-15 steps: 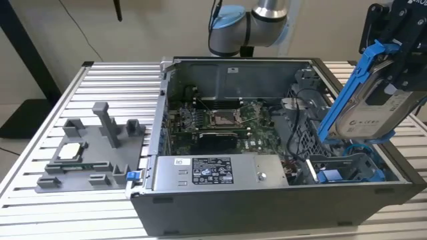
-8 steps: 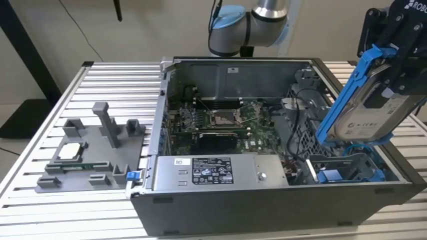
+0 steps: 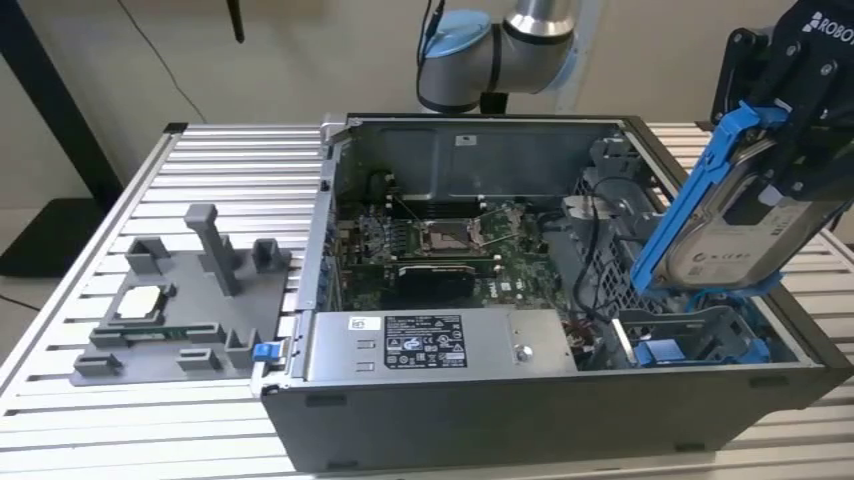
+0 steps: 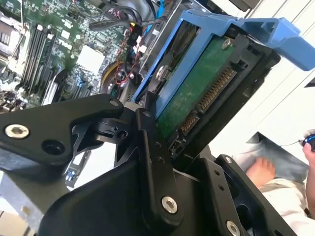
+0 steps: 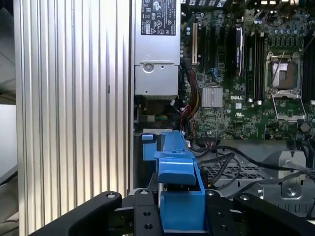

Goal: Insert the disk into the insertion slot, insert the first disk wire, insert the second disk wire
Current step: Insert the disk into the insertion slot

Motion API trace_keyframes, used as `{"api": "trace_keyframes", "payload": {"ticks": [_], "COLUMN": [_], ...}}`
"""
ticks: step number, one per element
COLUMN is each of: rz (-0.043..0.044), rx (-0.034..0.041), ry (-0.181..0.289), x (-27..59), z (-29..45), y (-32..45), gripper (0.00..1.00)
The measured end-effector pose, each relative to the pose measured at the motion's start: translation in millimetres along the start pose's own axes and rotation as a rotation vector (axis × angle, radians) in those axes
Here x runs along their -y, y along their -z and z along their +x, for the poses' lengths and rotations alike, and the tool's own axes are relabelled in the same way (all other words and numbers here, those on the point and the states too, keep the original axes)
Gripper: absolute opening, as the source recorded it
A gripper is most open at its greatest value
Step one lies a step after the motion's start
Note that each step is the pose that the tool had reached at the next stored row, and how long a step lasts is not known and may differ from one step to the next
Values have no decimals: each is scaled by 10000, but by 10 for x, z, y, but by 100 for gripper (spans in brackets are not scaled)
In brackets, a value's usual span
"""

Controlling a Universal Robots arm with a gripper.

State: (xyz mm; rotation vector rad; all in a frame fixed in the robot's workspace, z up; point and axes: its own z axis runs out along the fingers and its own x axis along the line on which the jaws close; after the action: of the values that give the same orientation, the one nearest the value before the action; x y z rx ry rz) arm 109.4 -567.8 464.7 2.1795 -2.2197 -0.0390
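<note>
Exterior view: end effector (image 3: 785,160) pinches disk (image 3: 727,235), tilted, lower end just above insertion slot (image 3: 694,345) at 4 o'clock of case (image 3: 534,410); tilt probably eases entry.

a robotics lab or test workshop. a bench (image 3: 80,420) of ribbed aluminium slats carries an open desktop computer case (image 3: 534,425) lying on its side, its green motherboard (image 3: 441,250) bared. beside it sits a grey fixture plate (image 3: 200,318) with slots and posts for loose parts. an industrial robot arm (image 3: 501,45) with pale blue joint caps rises behind the bench, and its black pincer (image 3: 781,170) grips a blue-framed disk (image 3: 727,240) above the case. the wall (image 3: 267,60) is plain cream, with a black stand (image 3: 54,130) at the exterior view's left.
</note>
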Motion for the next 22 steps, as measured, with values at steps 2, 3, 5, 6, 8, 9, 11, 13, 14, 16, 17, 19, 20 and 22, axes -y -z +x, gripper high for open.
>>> {"api": "trace_keyframes", "payload": {"ticks": [2,3,5,6,8,9,11,13,14,16,17,19,20,22], "rz": [0,0,0,0,0,0,0,0,0,0,0,0,0,0], "rx": [1,1,1,1,-2,-1,0,2,2,1,1,-3,-3,-4], "ry": [1,1,2,3,3,4,5,7,9,13,17,27,33,36], "x": [6,10,17,21,26,29,33,37,39,41,42,45,52,66], "z": [2,3,5,7,19,26,45,62,68,78,81,83,83,83], "y": [-11,-18,-34,-42,-60,-69,-88,-109,-120,-141,-151,-167,-175,-190], "gripper": [0,0,0,0,0,0,0,0,0,0,0,0,0,0]}}
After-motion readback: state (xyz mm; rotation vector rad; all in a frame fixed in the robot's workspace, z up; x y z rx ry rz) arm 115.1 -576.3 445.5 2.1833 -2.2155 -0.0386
